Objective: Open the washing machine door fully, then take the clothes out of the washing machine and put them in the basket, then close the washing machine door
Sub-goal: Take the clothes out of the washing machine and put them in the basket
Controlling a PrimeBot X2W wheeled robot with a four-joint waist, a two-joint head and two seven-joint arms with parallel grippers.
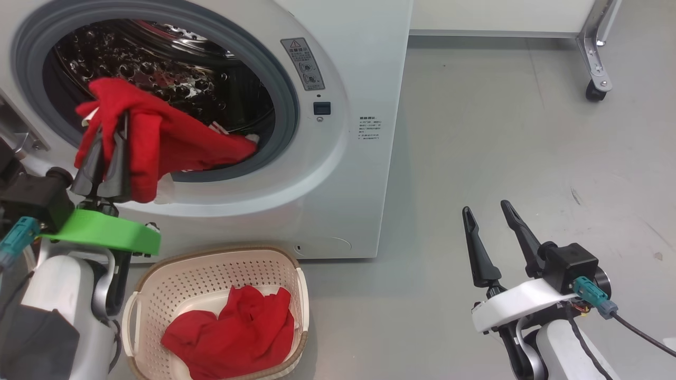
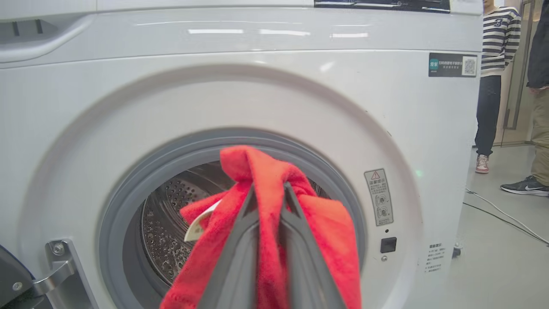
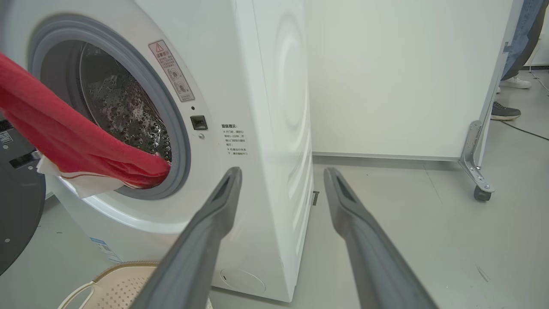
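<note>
The white washing machine (image 1: 359,68) stands open, its steel drum showing. My left gripper (image 1: 112,132) is shut on a red garment (image 1: 158,142) at the drum's mouth. The cloth drapes over the fingers and trails back across the grey ring into the drum. In the left wrist view the same gripper (image 2: 269,189) pinches the red fabric (image 2: 257,171). A bit of white cloth (image 3: 85,182) hangs under the garment. The door (image 3: 17,214) is swung out at the left. The cream basket (image 1: 200,279) sits on the floor below, holding another red garment (image 1: 232,332). My right gripper (image 1: 486,207) is open and empty.
Grey floor spreads right of the machine. A white panel on a metal leg with a castor (image 1: 595,89) stands at the far right. Two people (image 2: 493,64) stand beyond the machine's right side, with a cable (image 2: 506,214) on the floor near them.
</note>
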